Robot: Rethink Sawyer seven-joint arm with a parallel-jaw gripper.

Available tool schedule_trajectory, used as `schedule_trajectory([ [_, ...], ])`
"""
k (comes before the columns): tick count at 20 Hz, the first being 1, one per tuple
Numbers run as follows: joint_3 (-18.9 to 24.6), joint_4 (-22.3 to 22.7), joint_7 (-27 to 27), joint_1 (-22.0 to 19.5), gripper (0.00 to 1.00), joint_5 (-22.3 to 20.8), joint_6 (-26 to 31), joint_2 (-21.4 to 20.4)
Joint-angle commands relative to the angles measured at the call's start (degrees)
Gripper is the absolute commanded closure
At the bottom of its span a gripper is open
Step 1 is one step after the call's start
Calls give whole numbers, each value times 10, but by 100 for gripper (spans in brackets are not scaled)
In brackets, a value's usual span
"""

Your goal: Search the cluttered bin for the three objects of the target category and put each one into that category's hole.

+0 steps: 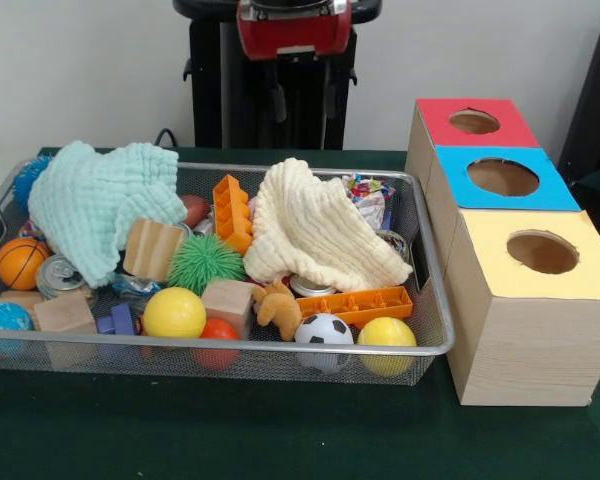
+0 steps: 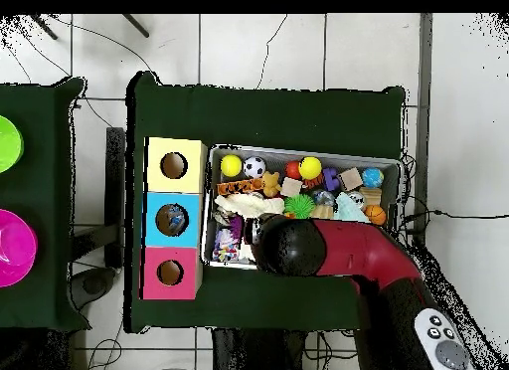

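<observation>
The gripper can be made out in the front view, and it is open. In the overhead view only the red and black arm (image 2: 328, 249) is seen, its head poised over the wire-mesh bin (image 1: 435, 300) at the edge nearest the robot's base.

The target category is not stated. Within the bin, several balls are shown along the front edge: a yellow ball (image 1: 174, 312), a red ball (image 1: 218, 330) partly hidden below the rim, a small soccer ball (image 1: 324, 330) and a second yellow ball (image 1: 387, 333) at the front right corner. An orange basketball (image 1: 21, 262) lies at the left edge. These are judged light, smooth and prone to rolling; a grasp across the widest part is advised.

A green spiky ball (image 1: 205, 263) is seen near the centre and is judged soft and yielding. Wooden blocks (image 1: 65, 312) are judged stiff and best taken on flat opposite faces. A mint cloth (image 1: 100, 205) and a cream cloth (image 1: 315, 230) are draped over other items and may conceal targets; both are limp and would be pinched at a fold.

To the right of the bin stand three wooden boxes, topped by a red hole panel (image 1: 475, 122), a blue hole panel (image 1: 502, 178) and a yellow hole panel (image 1: 542, 252).
</observation>
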Motion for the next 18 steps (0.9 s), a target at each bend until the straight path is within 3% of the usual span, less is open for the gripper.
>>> schedule_trajectory([
  [1, 6, -116, -68, -31, 0, -56, 35, 70],
  [14, 63, -259, -196, -82, 0, -105, 130, 145],
  [18, 82, -286, -220, -96, 0, -124, 132, 177],
])
